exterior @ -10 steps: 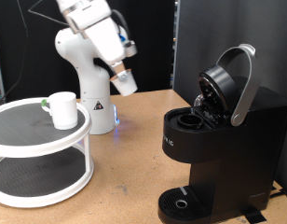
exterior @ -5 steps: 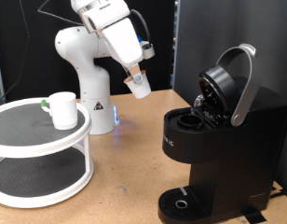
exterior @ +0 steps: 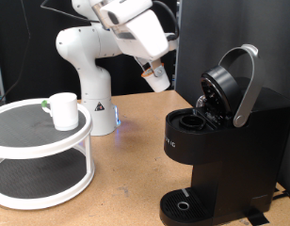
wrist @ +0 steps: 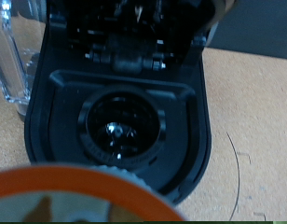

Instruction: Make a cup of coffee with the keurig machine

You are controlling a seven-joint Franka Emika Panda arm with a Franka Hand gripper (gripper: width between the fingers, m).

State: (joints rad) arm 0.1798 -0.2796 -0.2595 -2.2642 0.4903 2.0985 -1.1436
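The keurig machine [exterior: 223,141] sits nearest the camera, at the exterior view's right on the wooden worktop [exterior: 126,179]. Its lid [exterior: 220,89] is flipped up with the grey handle [exterior: 247,85] arching over it, so the pod chamber [exterior: 197,121] is open to the air. The round drip tray [exterior: 187,205] at the bottom has nothing standing on it.

Over at the exterior view's left there's a white two-tier round stand [exterior: 41,155], and the cup [exterior: 62,110] is parked on its top level, handle facing left, well apart from the machine.

Further back and higher up, the pincer [exterior: 160,79] hangs in the air just to the upper left of the open lid, not touching the machine. It has a small white pod [exterior: 158,80] at its tip, though from the outside I can't tell how wide the fingers are set.

The wrist view looks straight down into the open brewer [wrist: 120,121], round chamber in the middle, with the pod's orange-rimmed edge [wrist: 83,196] blurry in the foreground. The clear water tank [wrist: 11,56] pokes in at the edge.

The white robot base [exterior: 88,75] stands at the back, behind the stand.
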